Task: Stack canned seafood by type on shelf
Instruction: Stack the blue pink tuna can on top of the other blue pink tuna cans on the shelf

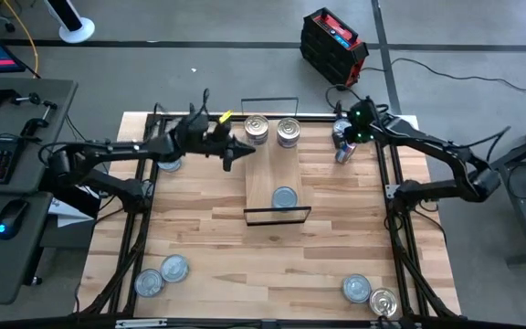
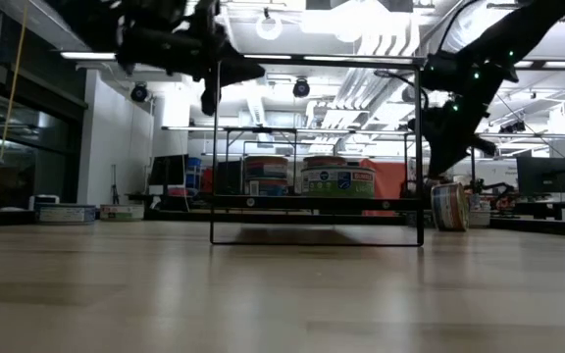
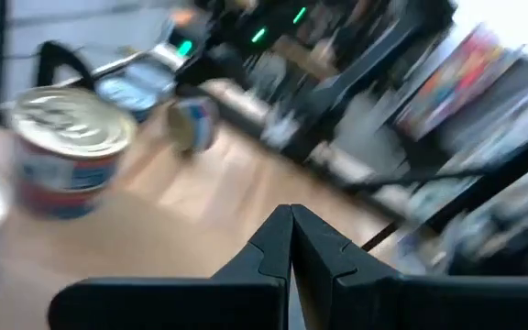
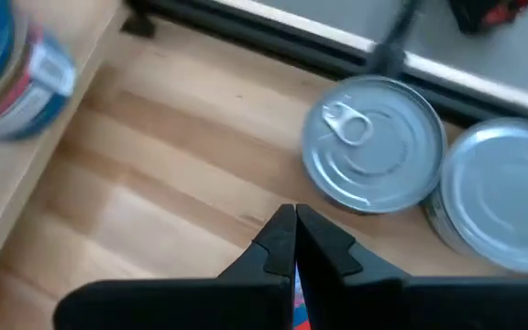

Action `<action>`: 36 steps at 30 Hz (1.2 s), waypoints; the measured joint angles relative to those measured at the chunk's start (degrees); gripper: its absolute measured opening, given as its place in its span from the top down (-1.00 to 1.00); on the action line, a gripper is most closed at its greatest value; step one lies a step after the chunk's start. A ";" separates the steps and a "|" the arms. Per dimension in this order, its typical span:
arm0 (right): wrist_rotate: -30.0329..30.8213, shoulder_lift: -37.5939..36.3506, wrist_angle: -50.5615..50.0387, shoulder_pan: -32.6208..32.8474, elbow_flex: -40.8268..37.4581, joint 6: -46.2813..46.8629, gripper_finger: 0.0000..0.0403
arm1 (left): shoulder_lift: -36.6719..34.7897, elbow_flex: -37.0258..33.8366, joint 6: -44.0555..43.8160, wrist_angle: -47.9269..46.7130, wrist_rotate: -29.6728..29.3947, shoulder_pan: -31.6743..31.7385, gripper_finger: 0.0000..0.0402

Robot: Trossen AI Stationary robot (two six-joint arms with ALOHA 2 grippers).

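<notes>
The shelf (image 1: 278, 178) holds perhaps five tins; others lie on the desk (image 1: 217, 247) around it. Both arms' jaws are pressed together, the left empty, the right holding a tin by its rim.

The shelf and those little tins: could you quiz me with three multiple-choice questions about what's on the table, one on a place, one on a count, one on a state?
1. Where on the shelf does the single tin lie?
A. At the end away from the two stacks
B. Between the stacks
C. On top of a stack

2. In the high view, how many tins lie at the table's lower-left corner?
A. None
B. Two
C. Five

3. How is the left gripper?
A. Wide open
B. Shut on a tin
C. Shut, holding nothing

Answers:
1 A: it lies alone by the opposite wire frame.
2 B: two lie side by side there.
3 C: the left wrist view shows its fingers pressed together with nothing between them.
</notes>
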 joint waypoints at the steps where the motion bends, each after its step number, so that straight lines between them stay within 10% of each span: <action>1: 0.00 0.45 -0.57 -0.70 -0.11 1.07 1.00 | 0.00 -2.66 -3.23 5.53 -0.08 -0.33 1.00; 7: -1.06 5.36 -2.11 -3.43 1.62 4.26 1.00 | -0.06 -11.15 -15.50 23.48 -1.79 -0.45 1.00; 25: -3.37 10.74 -11.00 -1.14 3.52 -0.21 1.00 | -0.11 -11.37 -18.70 23.15 -2.30 -5.07 1.00; 36: -3.30 7.01 -20.38 6.47 3.52 -5.45 1.00 | -0.09 -11.37 -22.14 21.47 -15.91 -17.05 1.00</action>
